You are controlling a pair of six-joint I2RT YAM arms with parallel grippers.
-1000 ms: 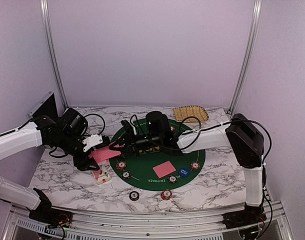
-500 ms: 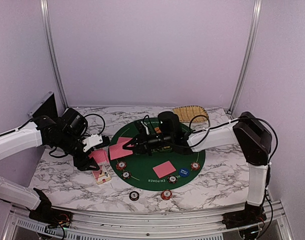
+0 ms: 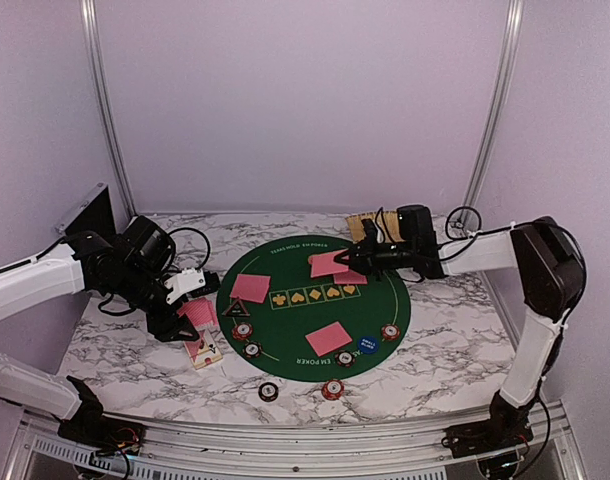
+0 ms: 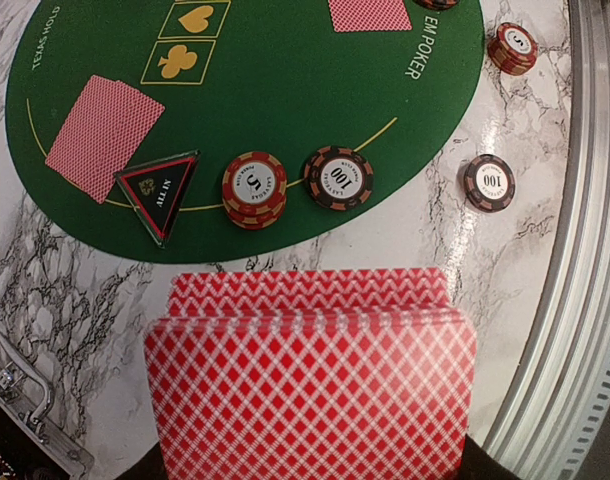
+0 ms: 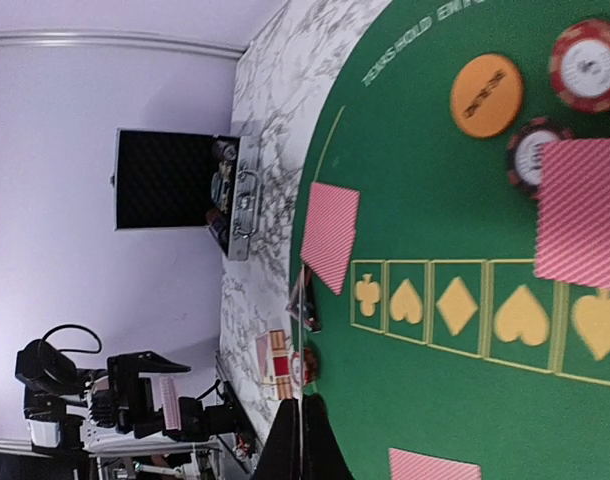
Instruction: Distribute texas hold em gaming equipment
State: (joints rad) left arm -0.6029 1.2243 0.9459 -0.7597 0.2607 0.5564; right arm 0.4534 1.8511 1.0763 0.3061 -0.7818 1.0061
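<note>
- Top external view: the right jaws are gripping one card [image 3: 328,263] by its edge, holding it flat and low over the upper right of the mat [image 3: 290,322], below the tray [image 3: 363,222] in the frame.
- In the right wrist view those jaws are sitting pinched fully together at the bottom of the frame. A thin pale line is running between them, which I am reading as the card seen edge-on.
- At the right edge of that view a laid card [image 5: 595,215] is lying on the mat, overlapping a dark chip [image 5: 530,152]. The orange button [image 5: 485,95] and a red chip [image 5: 590,65] are sitting above it.
- The left jaws are clamping the deck [image 4: 310,390], which is filling the lower half of the left wrist view, slightly fanned. In the top view it is hanging over the table [image 3: 135,360], just off the mat's left rim.
- A left pile [image 3: 250,288] and a lower pile [image 3: 328,338] are lying face down on the mat. The triangle marker [image 4: 160,190] is sitting just beside the left pile, and the blue button [image 3: 367,344] just right of the lower pile.
- Step in hand, as I am judging it: dealing the hole cards, with this one going to the upper-right seat.
- The next move is calling for lowering the card onto the laid card and opening the jaws without dragging it, while keeping off the dark chip and orange button. After that comes swinging over to the deck to pinch only its top card.
</note>
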